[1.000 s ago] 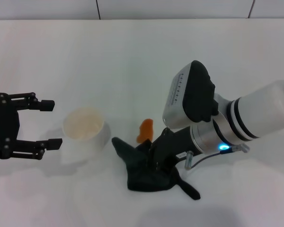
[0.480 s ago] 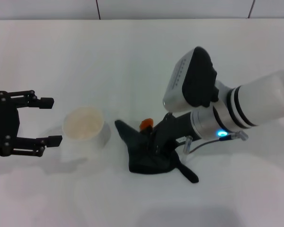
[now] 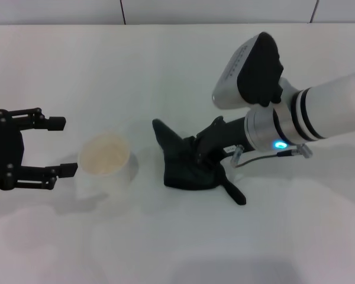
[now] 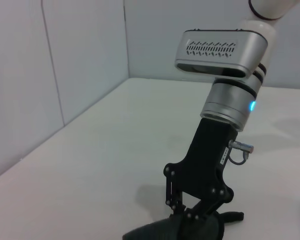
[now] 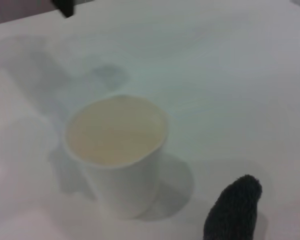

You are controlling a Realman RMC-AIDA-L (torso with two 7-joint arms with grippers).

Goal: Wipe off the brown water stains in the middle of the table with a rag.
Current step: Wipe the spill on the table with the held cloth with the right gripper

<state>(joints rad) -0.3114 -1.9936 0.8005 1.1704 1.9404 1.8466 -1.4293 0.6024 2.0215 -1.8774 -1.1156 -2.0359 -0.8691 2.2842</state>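
Note:
The dark rag (image 3: 186, 168) lies spread on the white table (image 3: 165, 77), right of a white cup. My right gripper (image 3: 200, 155) is shut on the rag and presses it down onto the table. The brown water stain is hidden; the rag covers the spot where it lay. The left wrist view shows the right gripper (image 4: 190, 216) pinching the rag (image 4: 155, 233) from the side. A pointed corner of the rag (image 5: 235, 207) shows in the right wrist view. My left gripper (image 3: 54, 146) is open and empty, hovering just left of the cup.
A white paper cup (image 3: 105, 161) with a pale beige inside stands upright between my left gripper and the rag; it also shows in the right wrist view (image 5: 115, 150). A white wall runs along the table's far edge (image 3: 165, 12).
My right gripper has dragged the rag away from me, over the orange-brown stain, which no longer shows. The left gripper and the cup have stayed put.

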